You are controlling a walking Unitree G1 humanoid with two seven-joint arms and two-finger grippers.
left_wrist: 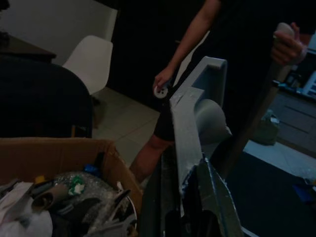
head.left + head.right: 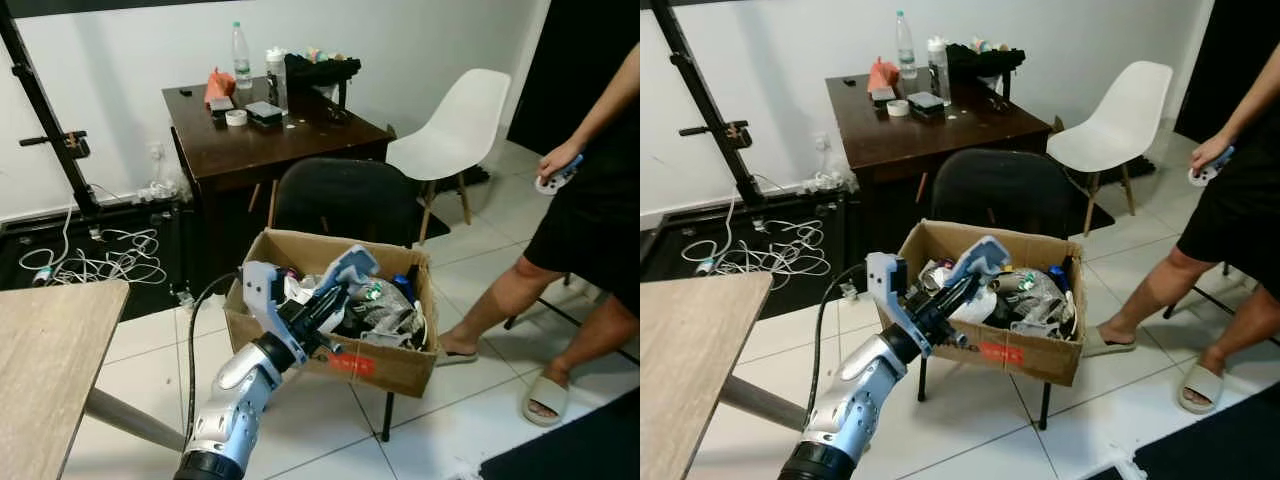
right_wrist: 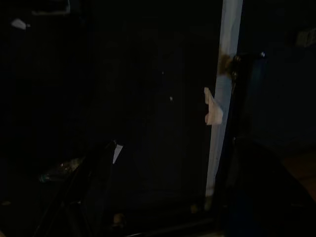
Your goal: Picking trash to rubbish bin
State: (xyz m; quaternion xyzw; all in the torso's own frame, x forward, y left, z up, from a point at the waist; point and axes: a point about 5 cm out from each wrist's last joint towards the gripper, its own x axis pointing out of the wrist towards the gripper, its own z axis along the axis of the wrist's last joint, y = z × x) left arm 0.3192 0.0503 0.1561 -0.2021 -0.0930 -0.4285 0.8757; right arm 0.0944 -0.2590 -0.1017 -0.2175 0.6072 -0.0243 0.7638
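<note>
Left eye view: left hand (image 2: 338, 290) reaches over the cardboard box (image 2: 395, 366), pinching a pale blue-grey moulded piece of trash (image 2: 347, 270) above the near-left part of the trash pile. Box sits on a black chair (image 2: 345, 197). Dark desk (image 2: 270, 140) behind, white chair (image 2: 455, 130) beside it, a person (image 2: 590, 230) standing on the right.

Right eye view: same scene, cables (image 2: 770, 250) on the floor at left.

Left wrist view: fingers (image 1: 212, 197) clamp the grey piece, box rim just beside them.

Right wrist view: very dark; cannot tell the right hand's state.
</note>
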